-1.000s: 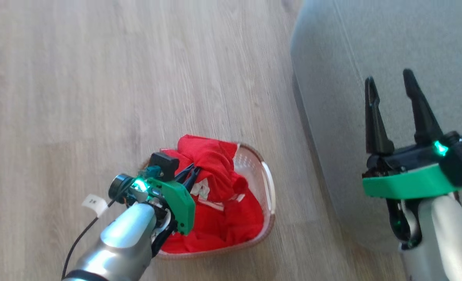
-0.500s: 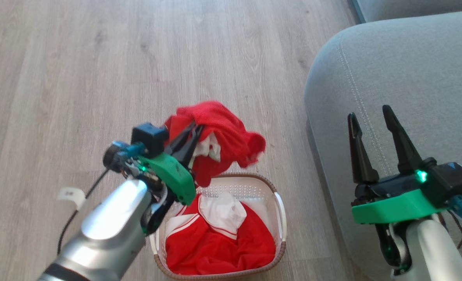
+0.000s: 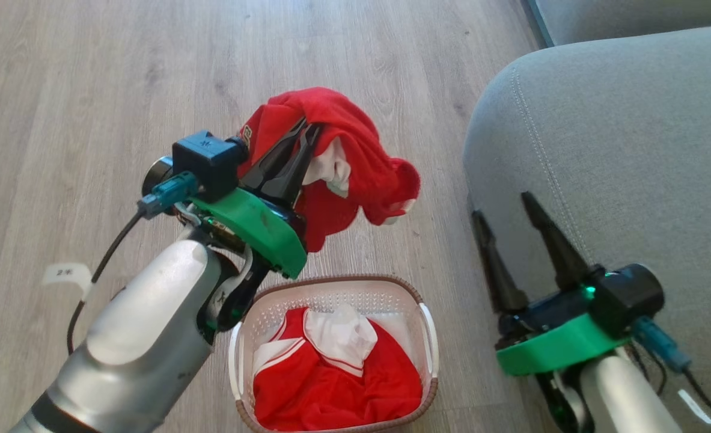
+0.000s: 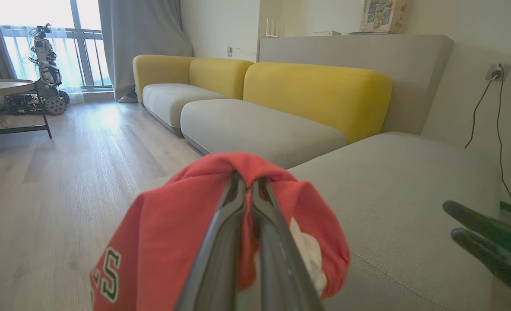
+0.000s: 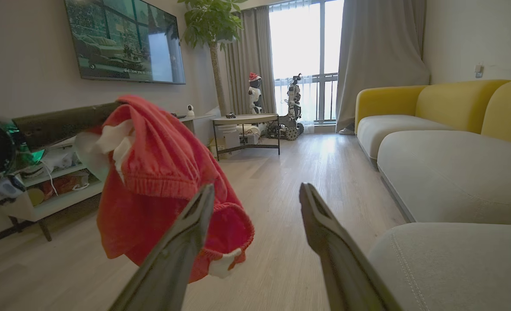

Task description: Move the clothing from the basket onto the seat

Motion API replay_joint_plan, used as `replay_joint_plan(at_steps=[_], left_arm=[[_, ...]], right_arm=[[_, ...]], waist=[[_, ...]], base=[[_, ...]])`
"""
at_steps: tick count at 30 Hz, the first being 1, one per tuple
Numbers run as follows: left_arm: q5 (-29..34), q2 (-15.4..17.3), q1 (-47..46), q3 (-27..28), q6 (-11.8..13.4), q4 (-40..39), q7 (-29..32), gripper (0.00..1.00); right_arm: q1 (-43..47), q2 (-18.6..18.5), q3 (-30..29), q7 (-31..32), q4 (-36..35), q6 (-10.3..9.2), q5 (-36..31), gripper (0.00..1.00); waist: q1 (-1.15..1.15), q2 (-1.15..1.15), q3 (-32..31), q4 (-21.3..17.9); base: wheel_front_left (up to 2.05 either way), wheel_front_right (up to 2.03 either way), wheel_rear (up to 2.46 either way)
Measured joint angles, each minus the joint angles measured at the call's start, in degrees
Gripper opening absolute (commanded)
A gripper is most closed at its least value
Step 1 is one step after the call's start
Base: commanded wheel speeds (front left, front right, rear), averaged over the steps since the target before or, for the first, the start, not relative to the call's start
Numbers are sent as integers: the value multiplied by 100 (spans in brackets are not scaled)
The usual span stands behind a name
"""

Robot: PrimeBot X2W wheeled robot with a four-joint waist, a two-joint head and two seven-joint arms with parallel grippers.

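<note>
The left gripper [image 3: 309, 125] is pinched tight on a red top [image 3: 361, 174]. The top hangs in the air above the basket [image 3: 331, 284]. The other red top [image 3: 331, 391] lies inside the basket. The seat [image 3: 619, 132] is to the right of the basket. The right gripper [image 3: 500, 204] is spread wide and holds nothing, right of the basket.

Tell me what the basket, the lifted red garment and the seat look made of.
The basket: likely moulded plastic, matte cream, with rows of small holes; its brown rim looks woven. The lifted garment: soft knit fabric, probably cotton-like, folding limply over the left gripper. The seat: matte grey woven upholstery, with a stitched seam and rounded padded edge.
</note>
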Motion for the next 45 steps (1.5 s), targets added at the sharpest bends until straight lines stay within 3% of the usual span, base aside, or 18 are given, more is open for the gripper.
replay_joint_plan(at_steps=[9, 16, 26, 35, 36, 37, 45], left_arm=[[-58, 2, 3, -48, 93, -267, 154, 0], [-97, -22, 8, -103, 87, -324, 180, 0], [-172, -212, 7, -311, -16, -327, 247, 0], [-172, -431, 5, -535, -112, -327, 255, 0], [-172, -433, 5, -546, -113, -325, 256, 0], [-174, -436, 5, -561, -114, -324, 256, 0], [-180, -427, 5, -602, -111, -313, 256, 0]], right_arm=[[-392, -342, 735, 1, 231, 1, -129, 100], [-1113, -510, 1328, 1, 821, 1, -200, 100], [-1933, -525, 1945, 1, 1912, 1, -66, 100], [-2419, -334, 2156, 1, 2729, 1, 159, 100], [-2429, -307, 2156, 1, 2751, 1, 185, 83], [-2430, -297, 2152, 1, 2773, 1, 218, 2], [-2430, -299, 2140, 1, 2794, 1, 378, 0]], waist=[[0, 0, -11, 28], [0, 0, -49, 139], [0, 0, -78, 403], [0, 0, -113, 722], [0, 0, -120, 754], [0, 0, -127, 784], [0, 0, -145, 856]], base=[[0, 0, 0], [0, 0, 0], [0, 0, 0], [0, 0, 0], [0, 0, 0], [0, 0, 0], [0, 0, 0]])
